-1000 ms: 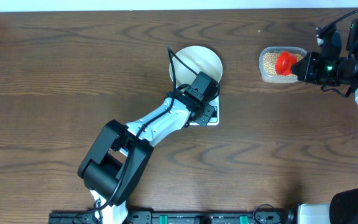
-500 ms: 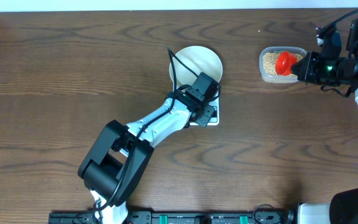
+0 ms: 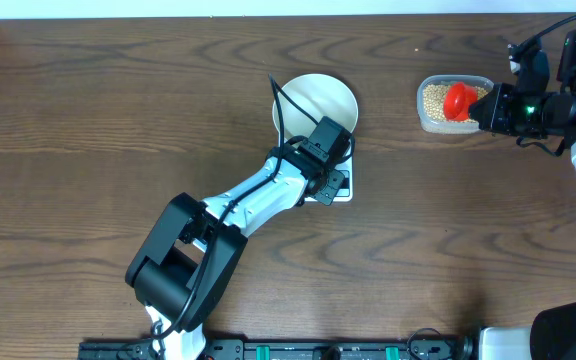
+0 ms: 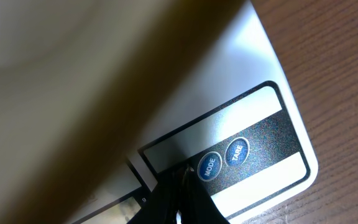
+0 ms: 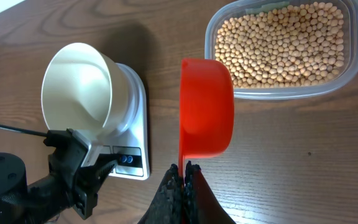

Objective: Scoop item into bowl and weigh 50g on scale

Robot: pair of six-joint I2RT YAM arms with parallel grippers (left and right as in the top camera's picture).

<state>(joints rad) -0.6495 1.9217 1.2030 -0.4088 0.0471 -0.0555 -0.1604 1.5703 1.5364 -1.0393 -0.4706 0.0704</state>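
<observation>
The white bowl (image 3: 315,100) stands empty on the white scale (image 3: 345,193). My left gripper (image 3: 335,178) is shut and empty, and its tip rests on the scale's front panel. In the left wrist view the shut fingertips (image 4: 182,178) sit just left of the MODE button (image 4: 209,166), and the bowl (image 4: 36,43) is a blur above. My right gripper (image 3: 488,108) is shut on the handle of a red scoop (image 3: 457,100), held over the tan beans (image 3: 433,97). In the right wrist view, gripper (image 5: 184,171), empty scoop (image 5: 207,106), beans (image 5: 284,40), bowl (image 5: 79,87) and scale (image 5: 135,134) all show.
The beans lie in a clear plastic container (image 3: 425,121) at the back right. A TARE button (image 4: 237,152) sits right of MODE. The left arm (image 3: 248,200) stretches diagonally from the front edge to the scale. Dark wooden table (image 3: 88,130) all round.
</observation>
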